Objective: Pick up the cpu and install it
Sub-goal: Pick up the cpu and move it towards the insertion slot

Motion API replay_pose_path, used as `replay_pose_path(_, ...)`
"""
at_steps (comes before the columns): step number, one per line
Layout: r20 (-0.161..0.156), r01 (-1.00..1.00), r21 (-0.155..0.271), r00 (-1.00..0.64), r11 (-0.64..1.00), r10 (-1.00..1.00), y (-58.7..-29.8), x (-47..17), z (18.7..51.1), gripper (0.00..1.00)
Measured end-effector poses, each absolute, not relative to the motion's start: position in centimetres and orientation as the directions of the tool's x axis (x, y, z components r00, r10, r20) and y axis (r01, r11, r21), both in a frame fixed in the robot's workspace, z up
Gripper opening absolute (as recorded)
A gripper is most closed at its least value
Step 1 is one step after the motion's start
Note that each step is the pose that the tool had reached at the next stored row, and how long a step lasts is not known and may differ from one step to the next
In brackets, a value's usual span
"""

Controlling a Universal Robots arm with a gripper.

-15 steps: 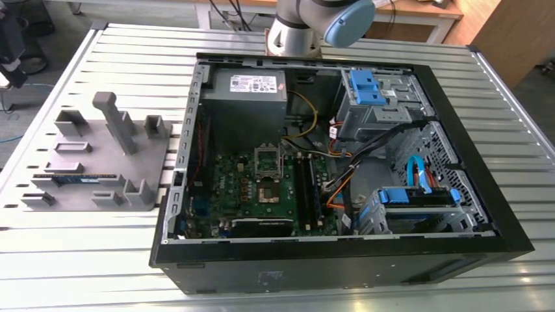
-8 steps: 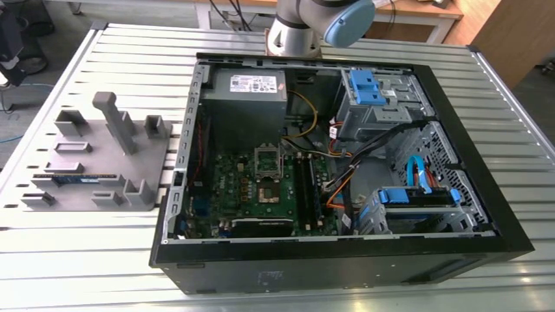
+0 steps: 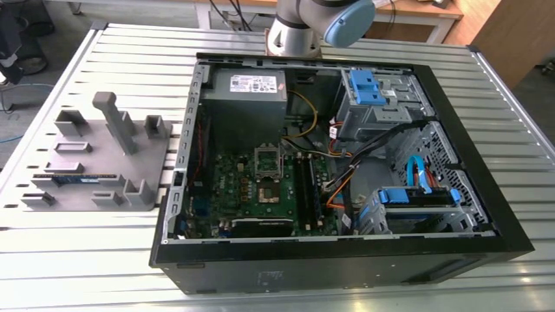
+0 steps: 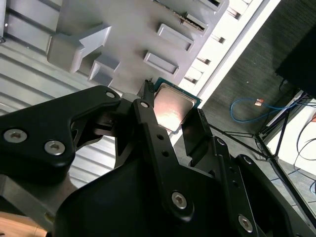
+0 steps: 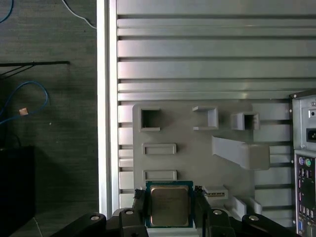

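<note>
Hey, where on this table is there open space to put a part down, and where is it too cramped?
At the exterior view's left, bare slats of the table lie nearer the camera than the grey fixture tray, and also beyond it. The computer case is crowded with cables and drive cages. The pincer holds the cpu.

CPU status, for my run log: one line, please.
cpu: held | gripper: shut on cpu | beneath: grey tray
</note>
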State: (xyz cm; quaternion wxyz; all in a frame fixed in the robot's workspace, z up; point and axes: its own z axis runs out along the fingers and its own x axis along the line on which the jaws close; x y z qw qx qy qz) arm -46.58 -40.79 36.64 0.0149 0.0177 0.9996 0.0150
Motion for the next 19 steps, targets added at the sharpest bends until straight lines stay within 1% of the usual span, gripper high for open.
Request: replay_pose_path(19, -0.029, 0.035, 0.031, -0.999, 0.999, 0.036, -40.79, -46.59, 37.68, 0.47)
